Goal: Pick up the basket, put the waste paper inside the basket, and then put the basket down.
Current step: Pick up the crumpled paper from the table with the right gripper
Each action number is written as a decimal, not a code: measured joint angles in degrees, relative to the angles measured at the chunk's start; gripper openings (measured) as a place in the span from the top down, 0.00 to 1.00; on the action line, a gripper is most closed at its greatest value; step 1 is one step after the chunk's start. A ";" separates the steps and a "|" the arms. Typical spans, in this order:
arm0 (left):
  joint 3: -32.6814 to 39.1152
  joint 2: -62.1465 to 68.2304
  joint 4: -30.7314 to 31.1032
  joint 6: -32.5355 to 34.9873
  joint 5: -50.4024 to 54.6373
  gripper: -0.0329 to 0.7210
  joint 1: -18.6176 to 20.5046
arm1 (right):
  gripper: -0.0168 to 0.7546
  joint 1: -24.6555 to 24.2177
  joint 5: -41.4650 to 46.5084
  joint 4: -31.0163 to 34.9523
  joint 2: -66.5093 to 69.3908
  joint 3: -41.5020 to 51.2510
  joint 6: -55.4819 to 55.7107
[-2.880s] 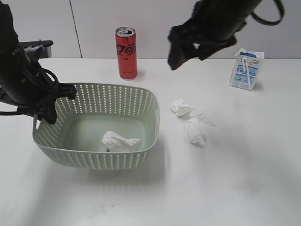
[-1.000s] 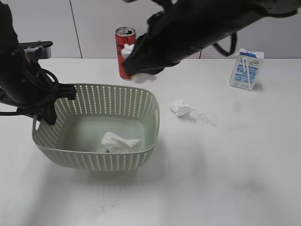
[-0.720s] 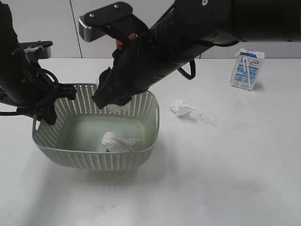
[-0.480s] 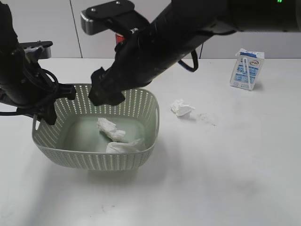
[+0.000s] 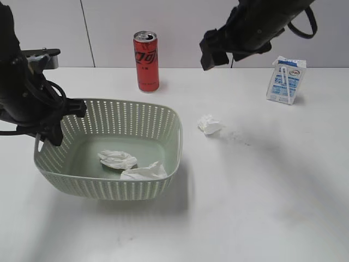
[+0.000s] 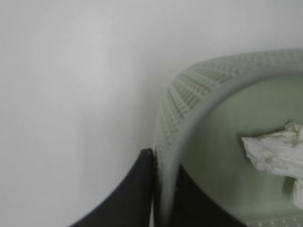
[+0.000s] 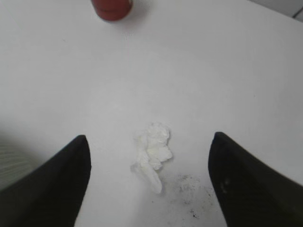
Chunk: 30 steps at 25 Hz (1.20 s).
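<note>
The pale green basket (image 5: 117,188) is held slightly off the table at the left, tilted. My left gripper (image 5: 52,123) is shut on its left rim; in the left wrist view the gripper (image 6: 163,165) clamps the perforated wall (image 6: 189,101). Two white paper wads (image 5: 117,159) (image 5: 143,172) lie inside the basket; one shows in the left wrist view (image 6: 277,151). One wad (image 5: 209,125) lies on the table right of the basket. My right gripper (image 5: 214,54) is open and empty, high above that wad, which shows between its fingers in the right wrist view (image 7: 152,153).
A red soda can (image 5: 146,53) stands at the back, also at the top of the right wrist view (image 7: 111,6). A blue-and-white milk carton (image 5: 287,80) stands at the back right. Dark smudges (image 7: 187,184) mark the table beside the loose wad.
My right gripper carried a wad from the table over the basket, let it drop inside, then moved back up and right. The basket shifted slightly left.
</note>
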 joint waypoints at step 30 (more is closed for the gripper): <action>0.00 0.00 3.79 0.25 2.57 0.95 1.33 | 0.94 -1.47 0.42 -1.26 14.93 -5.27 0.57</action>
